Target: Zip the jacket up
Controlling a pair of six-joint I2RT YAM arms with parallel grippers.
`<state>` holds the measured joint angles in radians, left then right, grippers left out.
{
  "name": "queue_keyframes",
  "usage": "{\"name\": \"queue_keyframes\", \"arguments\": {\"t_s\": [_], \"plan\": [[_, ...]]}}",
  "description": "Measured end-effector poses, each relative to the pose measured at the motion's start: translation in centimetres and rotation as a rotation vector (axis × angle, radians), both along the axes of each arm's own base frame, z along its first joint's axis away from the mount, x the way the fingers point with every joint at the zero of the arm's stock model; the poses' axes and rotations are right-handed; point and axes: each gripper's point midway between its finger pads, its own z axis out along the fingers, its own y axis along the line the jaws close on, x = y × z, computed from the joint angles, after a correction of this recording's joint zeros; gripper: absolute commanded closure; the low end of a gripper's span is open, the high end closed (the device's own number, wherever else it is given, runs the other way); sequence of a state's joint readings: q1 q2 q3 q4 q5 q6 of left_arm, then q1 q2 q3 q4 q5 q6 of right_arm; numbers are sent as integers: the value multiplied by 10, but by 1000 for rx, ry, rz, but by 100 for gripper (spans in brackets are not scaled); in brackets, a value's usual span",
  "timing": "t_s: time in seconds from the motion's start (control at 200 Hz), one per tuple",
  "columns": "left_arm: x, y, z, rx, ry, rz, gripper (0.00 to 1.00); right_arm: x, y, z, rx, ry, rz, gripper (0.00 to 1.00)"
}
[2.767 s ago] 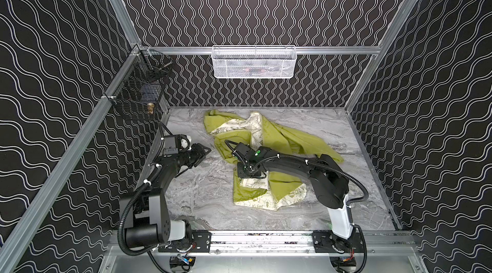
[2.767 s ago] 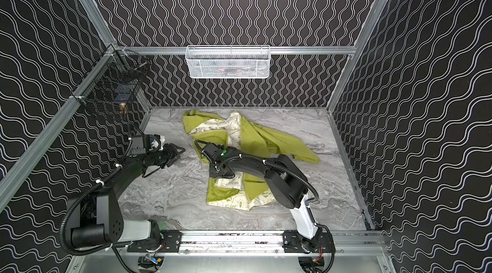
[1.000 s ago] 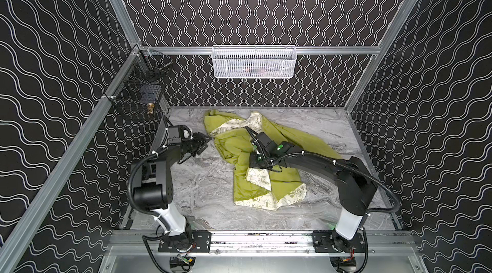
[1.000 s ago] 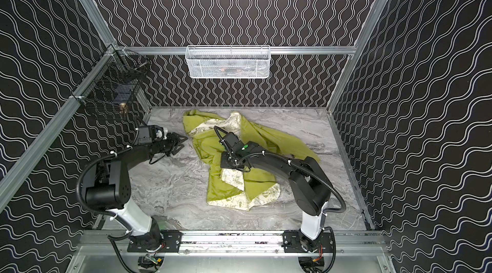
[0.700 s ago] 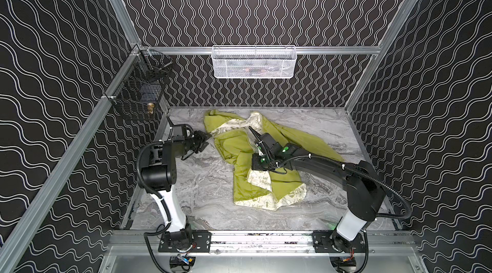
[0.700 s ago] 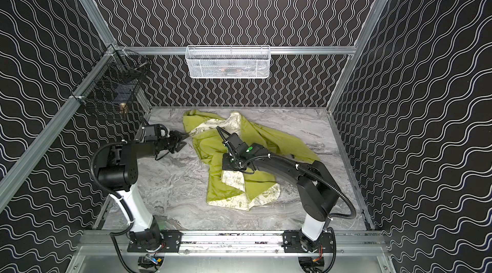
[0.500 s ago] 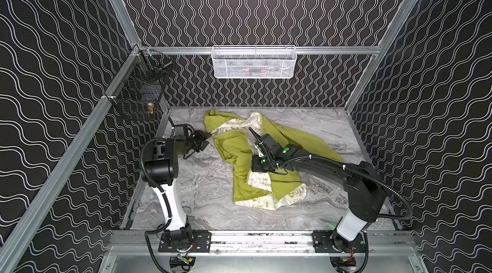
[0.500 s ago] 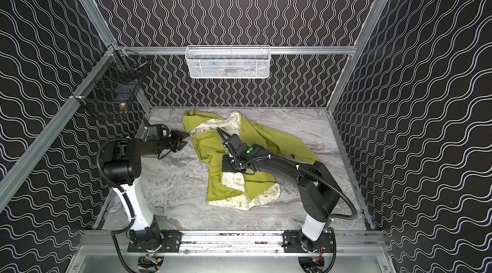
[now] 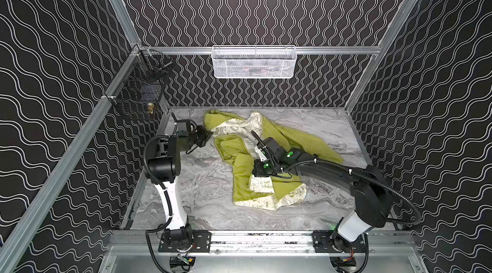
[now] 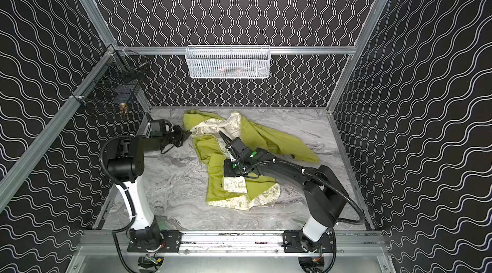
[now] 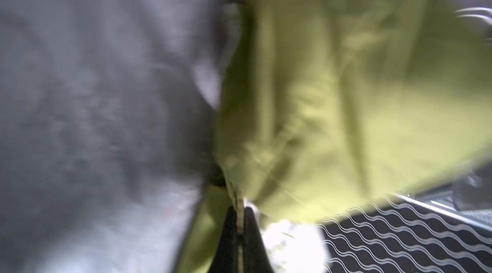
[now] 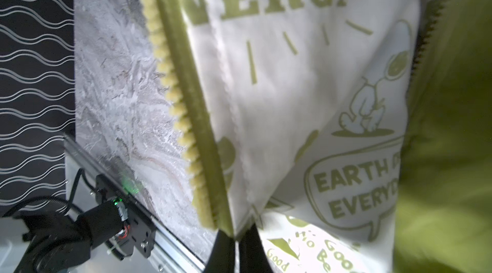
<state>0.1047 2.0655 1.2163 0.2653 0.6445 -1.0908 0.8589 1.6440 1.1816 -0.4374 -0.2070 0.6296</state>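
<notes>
On the grey marbled table (image 9: 202, 178), toward its back edge: one jacket (image 9: 300, 138), lime green, lying crumpled and partly turned open. Its cream printed lining (image 12: 292, 93) showed in both top views near the collar end and again at the hem nearest the front rail. The front was unzipped, and no slider could be made out.

Left gripper (image 9: 208, 134): clenched on a pale edge of the jacket at the end nearest the left wall. The left wrist view, though blurred, showed a thin strip of cloth pinched between the closed fingers (image 11: 229, 231).

Right gripper (image 9: 253, 133): clenched likewise, over the middle of the garment. It grasped the green tape beside a row of pale zipper teeth (image 12: 173, 93), and that edge appeared raised off the table.

Fixtures, not in use: white mesh basket (image 9: 254, 62) on the back wall; black wire basket (image 9: 138, 90) on the left wall.

Hazards, by judgement:
- Both holds were narrow pinches on thin cloth. If the arms drew apart to straighten the edge, the strip could slip from either one.
- The sleeve and folds lay bunched under the right arm. A pull could drag the whole jacket instead of tensioning the zipper line.
- It could not be told whether the two grippers held one zipper side or opposite sides. Bringing the rows together twisted or offset would likely jam the start.
- With the slider hidden, a search through the folds might cost one of the grips.
</notes>
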Motion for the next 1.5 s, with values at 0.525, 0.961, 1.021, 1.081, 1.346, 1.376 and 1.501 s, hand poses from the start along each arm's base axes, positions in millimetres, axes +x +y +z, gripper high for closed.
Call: {"name": "queue_keyframes", "arguments": {"t_s": [0.525, 0.961, 1.021, 1.081, 1.346, 1.376, 1.501], "plan": [[18, 19, 122, 216, -139, -30, 100, -41, 59, 55, 245, 20, 287, 100], [45, 36, 144, 297, -149, -38, 100, -59, 98, 66, 471, 155, 438, 100], [49, 32, 140, 298, -141, -45, 100, -56, 91, 59, 488, 181, 418, 100], [52, 25, 134, 299, -134, -55, 100, -52, 81, 52, 511, 202, 391, 100], [65, -30, 107, 271, -110, -114, 100, -41, 36, 22, 586, 284, 270, 100], [66, -39, 103, 269, -110, -124, 100, -39, 31, 21, 593, 287, 257, 100], [77, -78, 90, 237, -123, -161, 100, -30, 12, 21, 623, 280, 214, 99]]}}
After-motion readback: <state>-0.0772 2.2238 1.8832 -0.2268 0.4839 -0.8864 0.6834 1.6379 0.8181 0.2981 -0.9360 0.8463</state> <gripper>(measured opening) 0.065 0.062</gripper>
